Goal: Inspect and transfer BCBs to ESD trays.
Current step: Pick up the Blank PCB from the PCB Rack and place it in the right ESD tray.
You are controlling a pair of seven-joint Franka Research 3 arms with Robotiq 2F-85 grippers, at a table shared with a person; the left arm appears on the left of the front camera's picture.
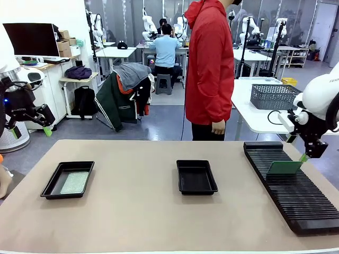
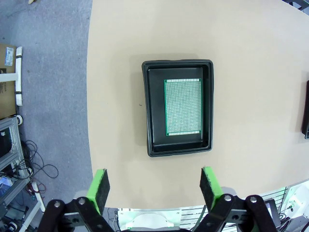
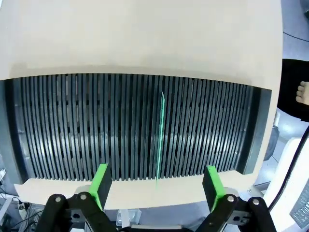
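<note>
- Left pincer (image 2: 154, 186): jaws wide, nothing held, hovering above the L tray.
- Shallow glossy black plastic tray (image 2: 178, 64) w/ flared rim, L side of tan table (image 1: 132, 211): pale speckled green circuit board (image 2: 183, 106) lies flat on its floor.
- Second black tray (image 1: 196, 177): mid-table.
- Person in red jacket (image 1: 211, 63): standing at far edge.
- Long black ribbed rack (image 1: 296, 196), R side: second green board (image 1: 284, 168) upright in a slot.
- Right pincer (image 3: 157, 186): open, pads still short of that board, not touching.

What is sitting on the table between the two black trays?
Nothing: in the front view, only bare tan table stretches between the left tray, which holds a green board, and the empty middle tray.
</note>
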